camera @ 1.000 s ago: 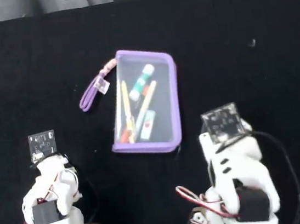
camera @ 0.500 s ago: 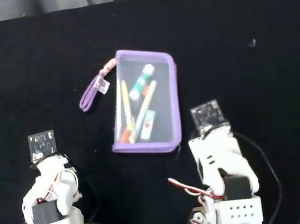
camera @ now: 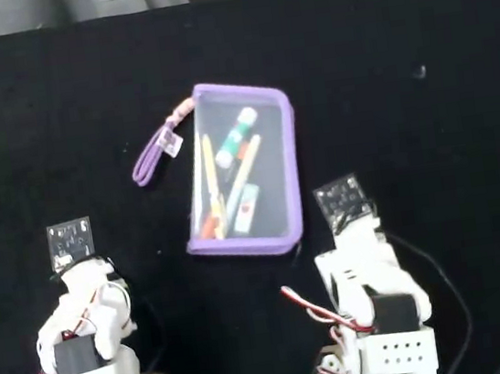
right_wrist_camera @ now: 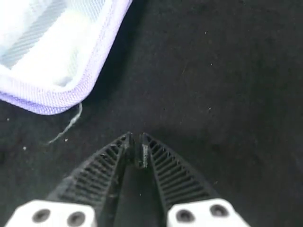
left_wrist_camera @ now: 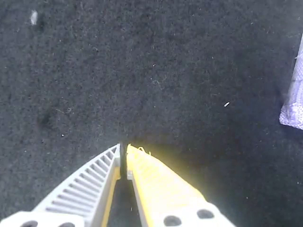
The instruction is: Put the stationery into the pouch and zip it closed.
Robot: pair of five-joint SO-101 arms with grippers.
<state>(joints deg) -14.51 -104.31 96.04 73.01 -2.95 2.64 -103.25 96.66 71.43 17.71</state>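
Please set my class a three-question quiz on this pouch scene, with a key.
1. True or false: the stationery is inside the pouch.
2. The right gripper is: A) shut on the pouch; B) shut, empty, near the pouch's corner; C) wide open.
3. Which arm stands nearer the pouch?
Key: 1 true; 2 B; 3 the right arm.

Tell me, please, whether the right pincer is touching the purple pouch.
Apart. The right wrist view shows a strip of bare black tabletop between the shut right pincer and the pouch.
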